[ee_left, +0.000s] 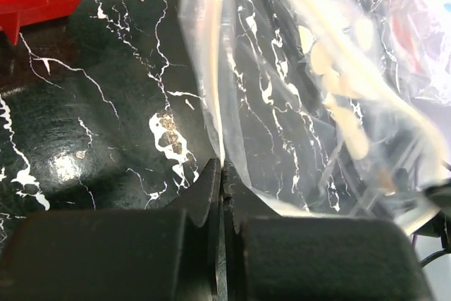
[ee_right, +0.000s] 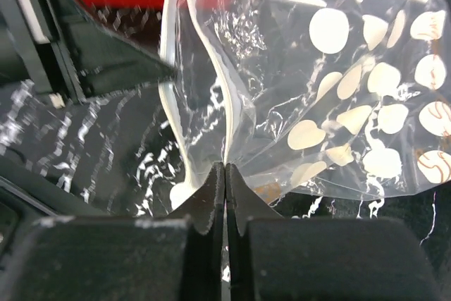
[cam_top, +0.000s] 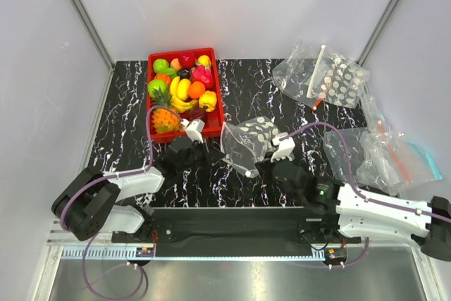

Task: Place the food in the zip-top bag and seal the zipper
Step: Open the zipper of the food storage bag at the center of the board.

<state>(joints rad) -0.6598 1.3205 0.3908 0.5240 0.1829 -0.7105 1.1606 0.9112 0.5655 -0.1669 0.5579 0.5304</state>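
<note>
The food (cam_top: 184, 89) is sitting in the red tray (cam_top: 219, 103) at upper left of the top view; at centre, the left gripper (ee_left: 223, 168) and right gripper (ee_right: 225, 167) are each pinching the zip-top bag (cam_top: 246, 139).

Both arms (cam_top: 380, 213) white-shelled, black-jointed, with purple cables (cam_top: 149, 147)

1. The right gripper (ee_right: 225, 174) pinches the zip-top bag (ee_right: 338, 89) at its lower edge, jaws pressed together.
2. White dots cover the bag's right part.
3. The pale zipper (ee_right: 171, 103) rises at left, where the left gripper (ee_right: 151, 70) meets it.
4. The black marbled table (ee_right: 106, 153) lies beneath.
</note>
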